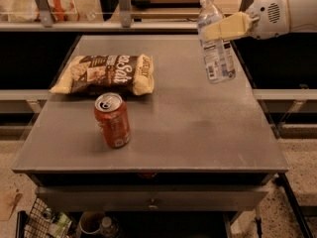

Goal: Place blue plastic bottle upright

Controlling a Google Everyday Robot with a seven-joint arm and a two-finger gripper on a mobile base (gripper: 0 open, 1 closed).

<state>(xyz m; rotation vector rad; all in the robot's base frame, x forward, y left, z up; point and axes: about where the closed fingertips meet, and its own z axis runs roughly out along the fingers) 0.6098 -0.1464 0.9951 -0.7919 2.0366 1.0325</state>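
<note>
The blue plastic bottle (pixel 215 43) is a clear ribbed bottle with a white cap and a white-and-blue label. It hangs almost upright, cap up, above the right rear part of the grey table (pixel 163 133), its base off the surface. My gripper (pixel 222 28) reaches in from the right on a white arm. Its tan fingers (pixel 233 26) are shut on the bottle's upper body.
A red soda can (pixel 113 120) stands upright at the front left of the table. A bag of chips (pixel 106 73) lies flat behind it. Shelving runs along the back, and a wire basket (pixel 44 224) sits under the table.
</note>
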